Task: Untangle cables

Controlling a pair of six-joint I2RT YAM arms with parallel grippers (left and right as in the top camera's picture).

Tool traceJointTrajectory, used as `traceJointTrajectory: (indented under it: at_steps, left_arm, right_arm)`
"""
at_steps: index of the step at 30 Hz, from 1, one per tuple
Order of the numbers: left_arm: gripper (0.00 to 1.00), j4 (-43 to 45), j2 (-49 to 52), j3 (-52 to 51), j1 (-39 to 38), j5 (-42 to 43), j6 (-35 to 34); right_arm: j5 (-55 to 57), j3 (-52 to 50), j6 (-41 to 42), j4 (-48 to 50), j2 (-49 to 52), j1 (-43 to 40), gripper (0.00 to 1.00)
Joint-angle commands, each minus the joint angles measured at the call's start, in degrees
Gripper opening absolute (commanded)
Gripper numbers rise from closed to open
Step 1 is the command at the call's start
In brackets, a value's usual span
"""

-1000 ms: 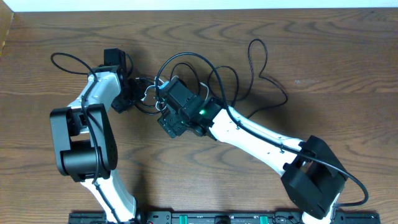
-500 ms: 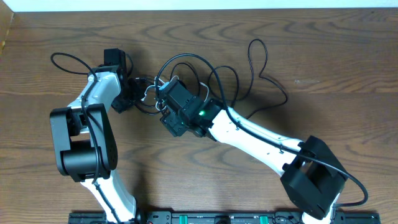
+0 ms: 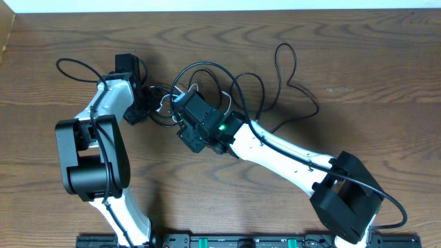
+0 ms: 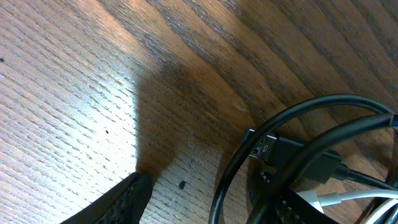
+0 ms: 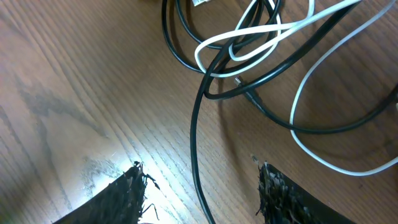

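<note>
The cables lie knotted between my two grippers, with black loops [image 3: 207,63] spreading back and right and a bit of white cord [image 3: 165,102] in the knot. My left gripper [image 3: 145,103] is at the knot's left side. In its wrist view the left gripper [image 4: 202,183] is open, with a black cable [image 4: 225,186] arcing up between the fingers close to the right one, by a black plug [image 4: 283,152]. My right gripper [image 5: 200,171] is open low over the table, and one black cable [image 5: 194,124] runs straight through the gap, touching neither finger. White cord [image 5: 249,34] loops through the black beyond.
A long black loop [image 3: 289,72] trails toward the back right. A thicker black cable [image 3: 72,65] curls from the left arm at the back left. The wooden table [image 3: 386,103] fills the view, and a rail [image 3: 241,242] lines the front edge.
The right gripper's jaws have narrowed around the black cable and the gripper has barely moved. The left arm has not moved.
</note>
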Motion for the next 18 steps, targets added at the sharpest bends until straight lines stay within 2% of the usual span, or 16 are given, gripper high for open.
traceJointTrajectory:
  at_steps: [1,12,18]
  left_arm:
    - [0.57,-0.79,2.23,-1.84,0.28,-0.28,0.07]
    - [0.57,-0.79,2.23,-1.84,0.28,-0.28,0.07]
    - [0.57,-0.79,2.23,-1.84,0.28,-0.28,0.07]
  right_arm:
    - [0.44,-0.46,-0.22,0.17,0.68,0.35,0.58]
    - [0.42,-1.36,-0.20,2.49,0.70,0.35,0.61]
    - [0.39,-5.33,-0.17,7.02,0.70,0.35,0.64]
